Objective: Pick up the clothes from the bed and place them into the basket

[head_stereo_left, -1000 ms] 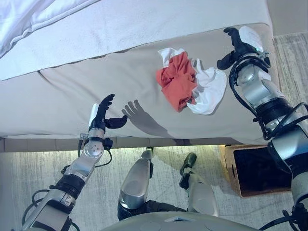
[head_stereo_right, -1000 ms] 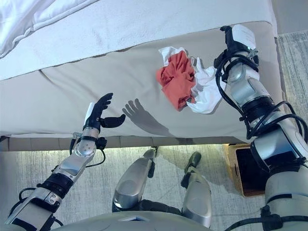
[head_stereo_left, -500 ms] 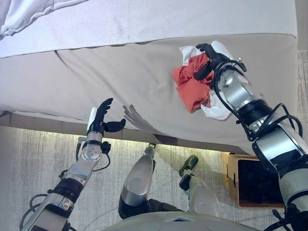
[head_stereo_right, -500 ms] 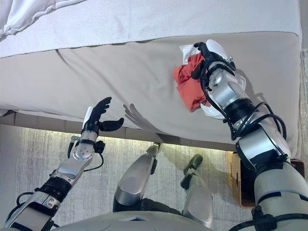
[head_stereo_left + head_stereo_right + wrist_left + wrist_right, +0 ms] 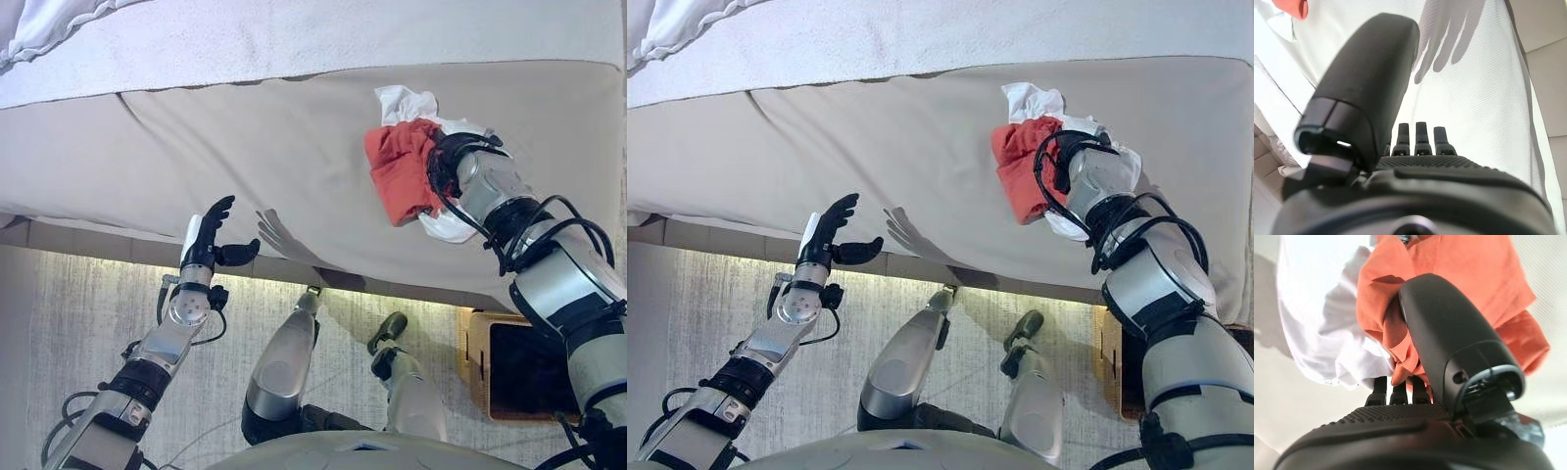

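Note:
An orange-red garment [image 5: 398, 171] lies bunched with a white garment [image 5: 408, 101] on the beige bed sheet [image 5: 245, 147], near the bed's right end. My right hand [image 5: 442, 162] is dug into this pile from its right side. In the right wrist view its thumb [image 5: 1449, 342] lies on the orange cloth [image 5: 1400, 338] beside the spread fingers, which are sunk in the white cloth [image 5: 1317, 323]. My left hand [image 5: 208, 240] hovers open at the bed's front edge, far left of the pile, and holds nothing. The basket [image 5: 511, 364] stands on the floor at the lower right.
A white duvet [image 5: 59, 24] is heaped at the bed's far left corner. A grey carpet [image 5: 59, 343] covers the floor in front of the bed. The basket is tan with a dark inside, partly behind my right arm.
The camera has shifted. My right hand came from the bed's right corner onto the clothes pile and has pushed into the cloth. The left hand has kept its pose.

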You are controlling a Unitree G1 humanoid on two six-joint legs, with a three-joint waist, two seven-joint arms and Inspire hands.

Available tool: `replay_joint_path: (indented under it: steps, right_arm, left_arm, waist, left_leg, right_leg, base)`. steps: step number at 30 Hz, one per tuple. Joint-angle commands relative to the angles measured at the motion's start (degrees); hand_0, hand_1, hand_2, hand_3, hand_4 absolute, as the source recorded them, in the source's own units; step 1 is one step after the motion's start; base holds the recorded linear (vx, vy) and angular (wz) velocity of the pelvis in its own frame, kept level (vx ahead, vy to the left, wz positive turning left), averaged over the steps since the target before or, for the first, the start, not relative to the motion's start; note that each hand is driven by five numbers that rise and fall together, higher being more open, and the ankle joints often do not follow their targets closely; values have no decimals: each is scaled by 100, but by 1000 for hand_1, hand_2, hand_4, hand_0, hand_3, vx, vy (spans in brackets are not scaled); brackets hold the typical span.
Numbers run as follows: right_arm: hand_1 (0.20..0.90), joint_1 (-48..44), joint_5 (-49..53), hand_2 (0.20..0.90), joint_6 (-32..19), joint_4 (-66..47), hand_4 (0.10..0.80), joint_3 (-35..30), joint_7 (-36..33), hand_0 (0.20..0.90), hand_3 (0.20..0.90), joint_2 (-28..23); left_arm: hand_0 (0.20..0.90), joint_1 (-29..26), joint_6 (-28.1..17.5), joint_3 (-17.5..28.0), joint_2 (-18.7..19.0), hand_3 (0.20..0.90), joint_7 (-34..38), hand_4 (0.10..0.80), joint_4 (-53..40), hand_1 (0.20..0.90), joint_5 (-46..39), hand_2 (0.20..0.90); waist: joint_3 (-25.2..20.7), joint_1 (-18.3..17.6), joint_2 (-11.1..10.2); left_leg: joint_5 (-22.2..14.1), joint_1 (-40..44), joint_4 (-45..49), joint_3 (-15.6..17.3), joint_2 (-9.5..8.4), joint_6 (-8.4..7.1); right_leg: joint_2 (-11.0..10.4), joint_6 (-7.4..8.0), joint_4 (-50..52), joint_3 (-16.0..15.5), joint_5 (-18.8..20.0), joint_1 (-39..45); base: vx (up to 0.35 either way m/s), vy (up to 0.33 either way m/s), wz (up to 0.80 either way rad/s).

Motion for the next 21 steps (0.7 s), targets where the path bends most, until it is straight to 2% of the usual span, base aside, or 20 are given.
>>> replay_joint_path:
  steps: [1, 5, 6, 7, 8, 9, 14, 21]
  right_arm:
    - [900, -421, -80, 900, 66, 221, 800, 480, -21, 900, 900, -162]
    - [900, -332, 228, 900, -69, 162, 800, 364, -498, 900, 900, -106]
    - [794, -320, 275, 794, -123, 143, 676, 336, -649, 794, 776, -102]
    - [738, -306, 398, 738, -213, 32, 611, 257, -973, 738, 711, -109]
    - [448, -291, 487, 448, -258, -16, 273, 216, -1169, 448, 373, -110]
    - [300, -267, 489, 300, -302, -108, 100, 124, -1331, 300, 200, -112]
    - [300, -97, 742, 300, -387, -727, 100, -173, -1902, 300, 200, -226]
    - [300, 239, 1318, 300, -540, -1447, 100, -536, -2539, 300, 200, -367]
  left_arm:
    - [900, 148, -325, 162, 415, 900, 11, 800, -580, 900, 65, 900]
    - [900, 127, -283, 179, 422, 900, -24, 800, -622, 900, 100, 900]
    - [900, 119, -268, 178, 419, 900, -22, 800, -633, 900, 108, 900]
    - [900, 111, -259, 165, 410, 900, -1, 800, -628, 900, 121, 900]
    - [900, 109, -259, 161, 406, 900, 11, 800, -630, 900, 121, 900]
    - [900, 100, -251, 154, 390, 900, 35, 800, -615, 900, 124, 900]
    - [900, 128, -189, 198, 362, 900, 95, 800, -603, 900, 157, 900]
    - [900, 244, -145, 235, 303, 900, 70, 800, -442, 900, 230, 900]
  waist:
    - [-44, 104, -169]
    - [-44, 95, -198]
    - [-44, 89, -200]
    - [-44, 62, -206]
    - [-44, 50, -207]
    - [-44, 25, -213]
    - [-94, -92, -270]
    - [-556, -277, -416]
  left_leg:
    - [-708, -271, 659, 125, 31, 162]
    - [-728, -163, 581, 138, 42, 176]
    - [-730, -141, 572, 142, 44, 179]
    - [-743, -72, 550, 155, 47, 183]
    - [-749, -34, 537, 163, 50, 184]
    - [-762, 20, 528, 174, 50, 185]
    - [-807, 338, 407, 245, 88, 174]
    - [-875, 702, 234, 416, 188, 154]
  right_leg:
    - [-174, -87, 137, 62, 105, -70]
    - [-165, -61, 57, 55, 136, 8]
    - [-164, -58, 50, 61, 141, 22]
    - [-159, -52, 14, 85, 147, 83]
    - [-157, -50, -2, 94, 149, 113]
    - [-155, -48, -23, 113, 151, 159]
    - [-124, -24, -211, 203, 188, 448]
    - [-107, 19, -570, 317, 319, 803]
  base:
    - [20, -42, 3]
    - [4, -11, 0]
    - [0, 0, 0]
    - [0, 0, 0]
    - [0, 0, 0]
    - [0, 0, 0]
    - [4, 0, -5]
    - [25, -6, -8]
